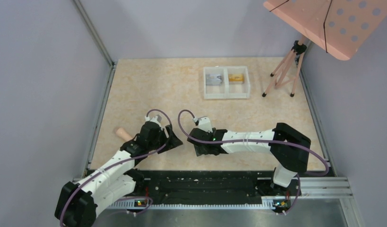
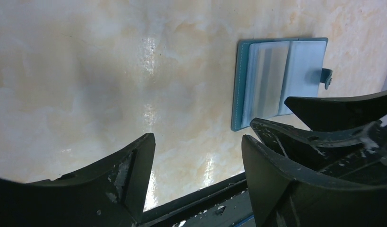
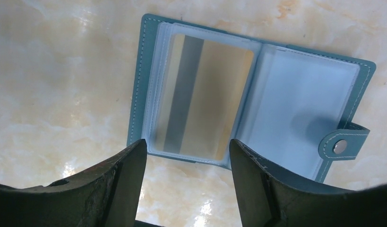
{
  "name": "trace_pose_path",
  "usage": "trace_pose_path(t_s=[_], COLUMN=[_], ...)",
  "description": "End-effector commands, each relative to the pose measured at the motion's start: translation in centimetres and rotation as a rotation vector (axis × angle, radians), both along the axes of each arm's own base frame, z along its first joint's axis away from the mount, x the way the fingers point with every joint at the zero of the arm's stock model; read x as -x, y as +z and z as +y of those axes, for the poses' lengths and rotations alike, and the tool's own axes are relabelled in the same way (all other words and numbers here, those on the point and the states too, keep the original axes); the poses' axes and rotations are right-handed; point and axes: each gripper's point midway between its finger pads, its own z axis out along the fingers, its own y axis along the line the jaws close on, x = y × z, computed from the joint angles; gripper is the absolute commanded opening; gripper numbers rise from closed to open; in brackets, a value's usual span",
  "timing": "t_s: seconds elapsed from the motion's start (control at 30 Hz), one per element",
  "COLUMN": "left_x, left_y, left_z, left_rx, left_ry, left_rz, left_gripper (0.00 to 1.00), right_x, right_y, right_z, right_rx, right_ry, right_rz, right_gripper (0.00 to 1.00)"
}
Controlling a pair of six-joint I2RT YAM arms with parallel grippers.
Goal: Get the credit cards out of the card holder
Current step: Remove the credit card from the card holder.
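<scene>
Spread right gripper (image 3: 186, 151) above the open wallet (image 3: 300, 101)
A card (image 3: 205, 99) sits in its left pocket; left gripper (image 2: 197, 142), also spread and empty, hovers nearby.

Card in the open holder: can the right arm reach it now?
Probably yes. The right gripper hangs open just over the card, nothing between them. The card holder lies open flat, but the card sits inside its pocket.
</scene>
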Motion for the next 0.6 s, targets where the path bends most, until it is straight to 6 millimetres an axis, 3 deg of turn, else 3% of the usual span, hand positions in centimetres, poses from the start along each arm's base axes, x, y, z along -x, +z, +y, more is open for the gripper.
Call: trace_pose_path(t_s=[0.0, 0.17, 0.33, 0.57], left_x=[-0.6, -0.5, -0.6, -0.8], left_y=[1.2, 1.2, 1.4, 1.6], left_z=[-0.7, -0.5, -0.6, -1.0], left_rx=[0.051, 0.048, 0.051, 0.060], left_ry=[0.000, 0.010, 0.004, -0.005], left_rz=[-0.052, -0.051, -0.052, -0.046], left_gripper=[0.72, 0.72, 0.71, 0.70], right_x=[-0.6, -0.6, -0.3, -0.3], right_y=[-0.9, -1.9, -2.4, -1.5], right_z=[0.1, -0.7, -0.8, -0.6], right_rx=[-0.002, 0.006, -0.090, -0.251], right_ry=[-0.021, -0.036, -0.031, -0.024], right_rz=[0.009, 0.032, 0.092, 0.129], right_gripper=[0.65, 0.64, 0.56, 0.44])
